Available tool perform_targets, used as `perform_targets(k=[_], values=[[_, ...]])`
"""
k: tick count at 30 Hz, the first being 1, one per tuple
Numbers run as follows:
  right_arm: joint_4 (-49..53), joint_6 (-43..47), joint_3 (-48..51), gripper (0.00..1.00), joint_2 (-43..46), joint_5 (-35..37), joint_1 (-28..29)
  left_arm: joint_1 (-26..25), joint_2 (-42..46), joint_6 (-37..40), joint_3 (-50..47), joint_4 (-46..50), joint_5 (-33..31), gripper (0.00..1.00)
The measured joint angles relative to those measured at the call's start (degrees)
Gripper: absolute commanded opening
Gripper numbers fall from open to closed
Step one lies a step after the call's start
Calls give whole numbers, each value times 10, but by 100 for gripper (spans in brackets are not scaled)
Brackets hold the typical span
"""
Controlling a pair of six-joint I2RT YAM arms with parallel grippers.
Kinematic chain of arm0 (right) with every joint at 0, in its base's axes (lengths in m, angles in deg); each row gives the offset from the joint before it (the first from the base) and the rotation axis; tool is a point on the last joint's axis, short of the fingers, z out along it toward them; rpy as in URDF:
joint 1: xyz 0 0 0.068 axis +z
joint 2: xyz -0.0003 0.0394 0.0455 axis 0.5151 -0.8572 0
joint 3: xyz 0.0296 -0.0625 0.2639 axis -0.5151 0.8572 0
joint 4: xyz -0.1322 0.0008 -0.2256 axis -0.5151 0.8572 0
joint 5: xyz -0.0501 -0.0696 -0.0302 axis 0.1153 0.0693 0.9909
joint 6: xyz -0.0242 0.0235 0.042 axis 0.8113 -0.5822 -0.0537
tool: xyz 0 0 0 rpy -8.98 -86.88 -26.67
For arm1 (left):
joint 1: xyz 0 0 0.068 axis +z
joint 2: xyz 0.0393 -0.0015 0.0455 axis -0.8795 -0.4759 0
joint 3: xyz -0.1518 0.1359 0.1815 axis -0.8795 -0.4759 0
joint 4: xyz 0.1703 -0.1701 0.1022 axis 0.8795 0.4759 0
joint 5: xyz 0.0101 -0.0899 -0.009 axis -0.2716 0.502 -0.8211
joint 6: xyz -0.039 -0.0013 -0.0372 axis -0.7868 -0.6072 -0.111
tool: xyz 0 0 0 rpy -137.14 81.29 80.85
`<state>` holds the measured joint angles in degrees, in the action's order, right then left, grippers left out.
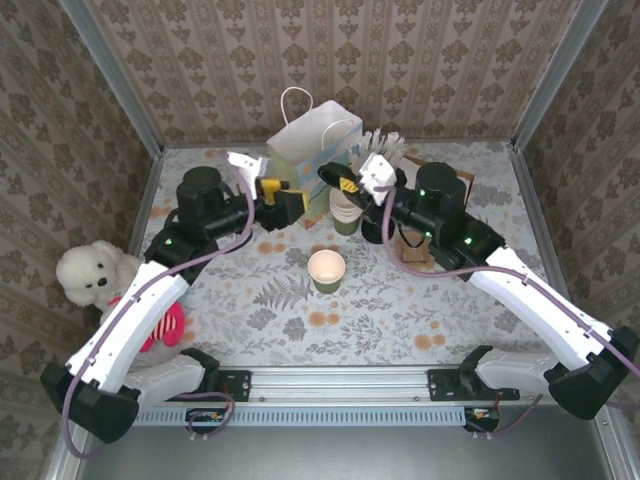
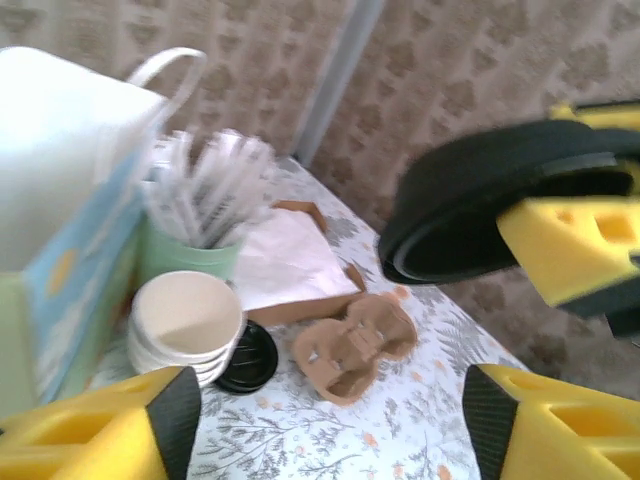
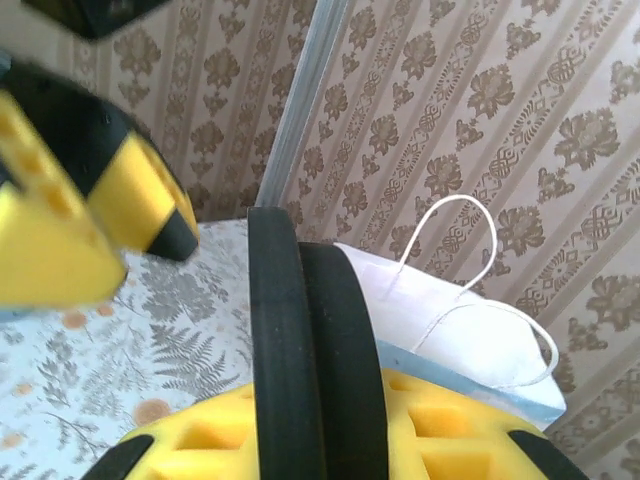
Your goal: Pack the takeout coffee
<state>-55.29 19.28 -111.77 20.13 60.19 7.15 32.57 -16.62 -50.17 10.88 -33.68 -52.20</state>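
Top external view: a small green paper cup (image 1: 326,271) is seen standing upright in the middle of the flowery table (image 1: 250,320), between the two arms. Its top is open and its inside is cream. A round black lid (image 1: 333,173) is pinched by the right gripper (image 1: 347,183), up by the white paper bag (image 1: 312,140) and above a stack of cups (image 1: 345,212). The left gripper (image 1: 290,200) is pointed at it from just beside. A fluffy white teddy (image 1: 88,275) is sat at the left edge.

Left wrist view: the left gripper (image 2: 330,410) is spread wide, with nothing between its blocky yellow fingers (image 2: 100,430). The hollow, smooth lid (image 2: 470,200) is gripped by the right gripper (image 2: 590,180). Lower down, the stack of cups (image 2: 185,320) is touched by a second lid (image 2: 250,358) lying flat. A bumpy brown card tray (image 2: 355,345) lies near, and a pale-green cup (image 2: 185,255) is packed with thin white sticks.

Right wrist view: the lid (image 3: 300,330) is seen edge-on, thick and dark. It is clamped in the right gripper (image 3: 315,440) between holey yellow fingers (image 3: 450,430). The bag (image 3: 450,340) with its thin string loops is behind.
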Motion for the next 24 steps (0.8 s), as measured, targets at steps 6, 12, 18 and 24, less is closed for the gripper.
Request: perform_targets(k=[6, 12, 18, 24], values=[[-73, 160, 16, 7, -21, 71, 53, 76, 18, -30, -3, 22, -13, 100], [-170, 344, 60, 8, -31, 111, 102, 85, -1, -25, 27, 119, 0, 100], [-259, 595, 89, 8, -73, 121, 132, 104, -2, 19, 100, 233, -12, 100], [-317, 769, 106, 8, -139, 101, 132, 115, 7, 87, 175, 335, -80, 100]])
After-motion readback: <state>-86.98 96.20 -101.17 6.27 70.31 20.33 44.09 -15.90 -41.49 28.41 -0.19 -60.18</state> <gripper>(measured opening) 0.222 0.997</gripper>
